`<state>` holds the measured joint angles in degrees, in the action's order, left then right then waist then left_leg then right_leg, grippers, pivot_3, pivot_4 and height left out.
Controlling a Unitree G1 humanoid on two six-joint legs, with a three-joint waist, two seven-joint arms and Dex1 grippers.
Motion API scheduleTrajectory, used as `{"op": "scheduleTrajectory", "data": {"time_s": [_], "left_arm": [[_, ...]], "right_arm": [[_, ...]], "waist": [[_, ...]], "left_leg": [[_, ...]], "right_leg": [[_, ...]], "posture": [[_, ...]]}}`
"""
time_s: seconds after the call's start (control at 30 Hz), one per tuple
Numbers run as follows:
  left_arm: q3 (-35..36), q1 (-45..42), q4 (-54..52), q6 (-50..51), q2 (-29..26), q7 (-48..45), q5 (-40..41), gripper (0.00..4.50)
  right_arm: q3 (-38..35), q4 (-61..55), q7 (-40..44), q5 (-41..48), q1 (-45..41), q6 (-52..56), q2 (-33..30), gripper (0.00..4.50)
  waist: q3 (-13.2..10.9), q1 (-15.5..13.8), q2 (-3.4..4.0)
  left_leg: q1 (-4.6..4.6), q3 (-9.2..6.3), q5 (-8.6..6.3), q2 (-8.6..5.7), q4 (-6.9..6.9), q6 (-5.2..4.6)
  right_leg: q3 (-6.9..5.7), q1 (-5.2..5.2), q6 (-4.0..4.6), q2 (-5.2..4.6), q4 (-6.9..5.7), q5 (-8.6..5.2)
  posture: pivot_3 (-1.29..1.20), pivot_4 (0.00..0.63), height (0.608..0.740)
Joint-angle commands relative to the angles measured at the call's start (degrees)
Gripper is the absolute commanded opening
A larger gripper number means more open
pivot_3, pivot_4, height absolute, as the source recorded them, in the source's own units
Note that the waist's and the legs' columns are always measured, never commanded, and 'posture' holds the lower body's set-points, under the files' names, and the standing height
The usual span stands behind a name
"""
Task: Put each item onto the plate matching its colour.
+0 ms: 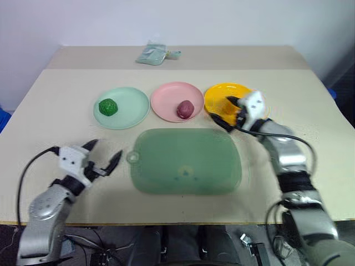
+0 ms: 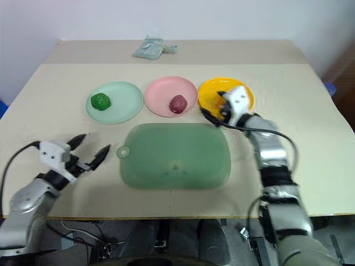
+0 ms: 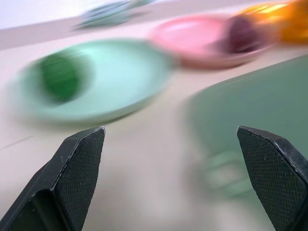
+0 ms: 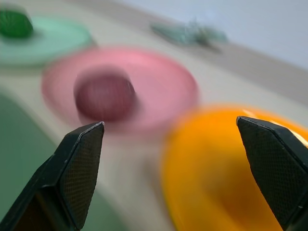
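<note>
1. Left eye view: three round plates sit in a row across the table (image 1: 50,100). The mint green plate (image 1: 130,108) is at nine o'clock of the pink plate (image 1: 169,100), and the yellow-orange plate (image 1: 222,97) is at three o'clock of it.
2. The bumpy dark green ball (image 1: 107,106) lies on the mint green plate, toward its nine o'clock edge.
3. The maroon egg-shaped lump (image 1: 185,109) rests on the pink plate, near its five o'clock rim.
4. The right gripper (image 1: 224,113) hangs at the yellow-orange plate's five o'clock edge; in the right wrist view its fingers (image 4: 77,168) stand wide apart, gripping nothing.
5. The left gripper (image 1: 104,154) hovers over bare table at nine o'clock of the large dull-green board (image 1: 186,160), released and empty.
6. A pale green packet (image 1: 154,54) lies at twelve o'clock, near the far edge.
7. I cannot make out the orange ball.
</note>
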<state>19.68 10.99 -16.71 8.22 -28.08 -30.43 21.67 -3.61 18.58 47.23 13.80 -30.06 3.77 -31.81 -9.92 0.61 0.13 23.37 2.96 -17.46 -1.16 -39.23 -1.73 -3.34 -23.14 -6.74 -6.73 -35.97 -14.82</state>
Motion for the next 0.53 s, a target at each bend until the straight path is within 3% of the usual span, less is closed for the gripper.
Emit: {"op": "scheduleTrajectory", "data": {"time_s": [0.03,0.23,0.53], "left_arm": [[4.9,1.0,1.3,-2.3,-2.1,-1.5,0.7,4.50],[6.3,3.5,-0.5,-1.3,-2.7,-1.8,1.0,4.50],[5.4,6.0,-7.2,3.0,0.1,2.5,0.8,4.50]], "right_arm": [[-4.2,-5.3,8.2,5.1,5.2,3.2,-6.5,4.46],[-7.1,-5.4,10.7,6.0,11.2,4.3,-11.4,4.46],[-5.4,-6.1,9.8,5.4,9.9,6.3,-9.2,4.46]], "waist": [[0.0,0.2,0.00],[0.0,0.1,0.00],[0.0,0.0,0.00]], "left_leg": [[-0.02,0.00,0.00,0.02,0.01,0.00],[-0.05,0.05,-0.01,0.06,0.01,-0.01],[-0.04,-0.01,-0.03,0.04,0.01,0.01]], "right_leg": [[0.00,0.00,0.00,0.00,0.00,0.00],[0.06,0.01,0.01,-0.10,0.00,0.00],[0.11,0.01,0.01,-0.28,0.01,0.00]], "posture": [[0.00,0.150,0.740],[0.00,0.150,0.740],[0.00,0.150,0.740]]}}
